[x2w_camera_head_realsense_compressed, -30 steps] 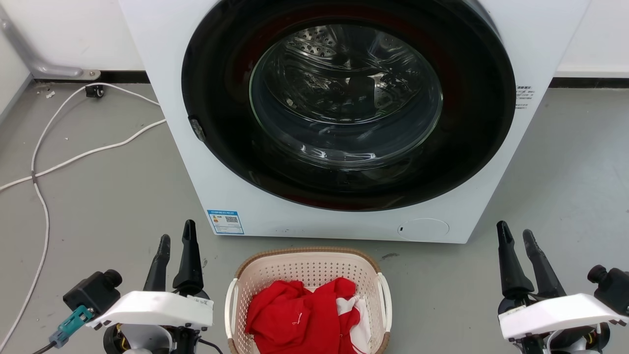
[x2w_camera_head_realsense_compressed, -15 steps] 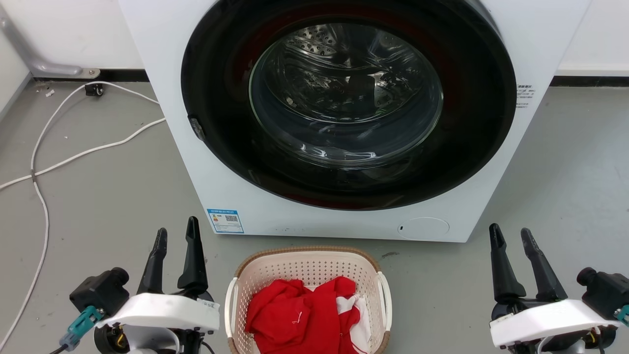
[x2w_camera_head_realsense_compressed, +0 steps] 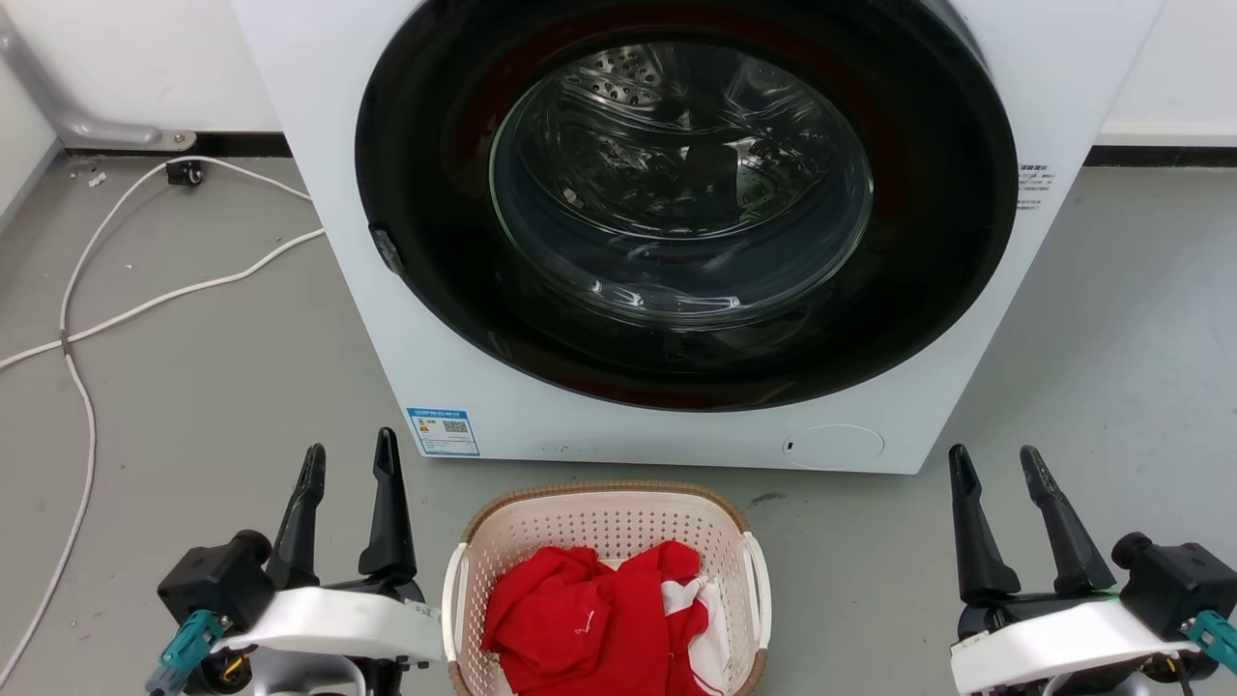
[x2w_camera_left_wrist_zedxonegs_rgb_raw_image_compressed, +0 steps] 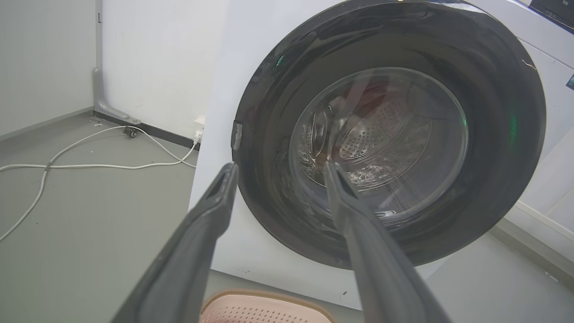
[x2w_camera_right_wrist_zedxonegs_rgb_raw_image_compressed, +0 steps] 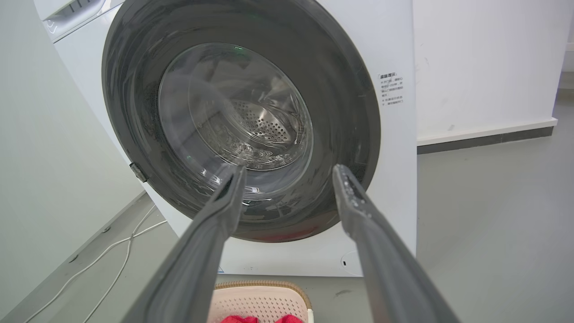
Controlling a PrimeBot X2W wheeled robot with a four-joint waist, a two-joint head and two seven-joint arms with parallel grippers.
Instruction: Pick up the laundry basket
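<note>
Head view, laundry basket (x2w_camera_head_realsense_compressed: 604,491): sits on the grey floor (x2w_camera_head_realsense_compressed: 193,435) at 6 o'clock, just in front of the white washer (x2w_camera_head_realsense_compressed: 387,319), with red clothes (x2w_camera_head_realsense_compressed: 589,619) heaped inside.
Head view, left tool (x2w_camera_head_realsense_compressed: 350,445): at 7 o'clock, just beside the basket's left handle (x2w_camera_head_realsense_compressed: 450,604); fingers (x2w_camera_head_realsense_compressed: 388,512) spread fully, holding nothing.
Head view, right tool (x2w_camera_head_realsense_compressed: 993,451): at 4 o'clock, well apart from the right handle (x2w_camera_head_realsense_compressed: 763,599); likewise parted and empty.
Left wrist view, left tool (x2w_camera_left_wrist_zedxonegs_rgb_raw_image_compressed: 281,166): points at the washer (x2w_camera_left_wrist_zedxonegs_rgb_raw_image_compressed: 215,112); the basket's brown rim (x2w_camera_left_wrist_zedxonegs_rgb_raw_image_compressed: 264,296) peeks in at 6 o'clock, below and between the fingers.
Right wrist view, right tool (x2w_camera_right_wrist_zedxonegs_rgb_raw_image_compressed: 289,169): frames the washer (x2w_camera_right_wrist_zedxonegs_rgb_raw_image_compressed: 394,179); the basket (x2w_camera_right_wrist_zedxonegs_rgb_raw_image_compressed: 264,300) and a scrap of red lie at 6 o'clock.
Risk, uneven reach: the right tool has farther to travel, so one handle may be caught first and the basket may tip, spilling the clothes.
Risk, aim: both tools point above the basket; pushing forward without dropping would probably strike the washer.
Risk, grip: the handles look thin, so a shallow pinch could slip once the load lifts.
</note>
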